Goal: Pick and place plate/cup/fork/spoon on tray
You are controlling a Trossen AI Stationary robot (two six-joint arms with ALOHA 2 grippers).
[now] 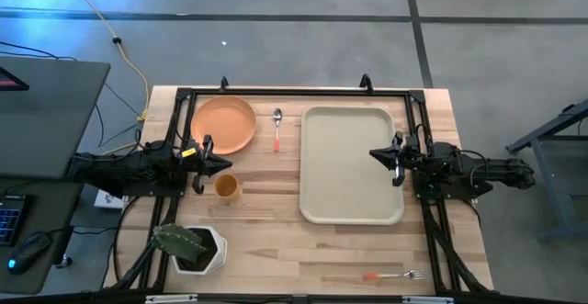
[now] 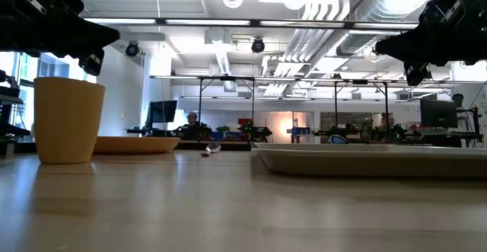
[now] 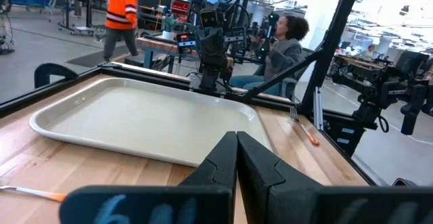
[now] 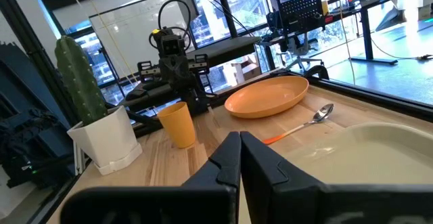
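The orange plate (image 1: 223,125) lies flat at the table's far left, also in the right wrist view (image 4: 267,97). The orange-yellow cup (image 1: 227,187) stands upright near it (image 4: 178,124). The spoon (image 1: 277,128) lies between plate and tray (image 4: 301,126). The fork (image 1: 393,275) lies near the table's near right edge (image 3: 304,130). The beige tray (image 1: 351,164) lies right of centre. My left gripper (image 1: 213,163) is shut and empty, in the air between plate and cup. My right gripper (image 1: 378,154) is shut and empty above the tray's right rim.
A white square pot with a green cactus (image 1: 191,246) stands at the near left corner. A black frame (image 1: 294,93) runs around the table's edges. People show in the room beyond the table in the left wrist view (image 3: 281,45). Bare wood lies between tray and cactus.
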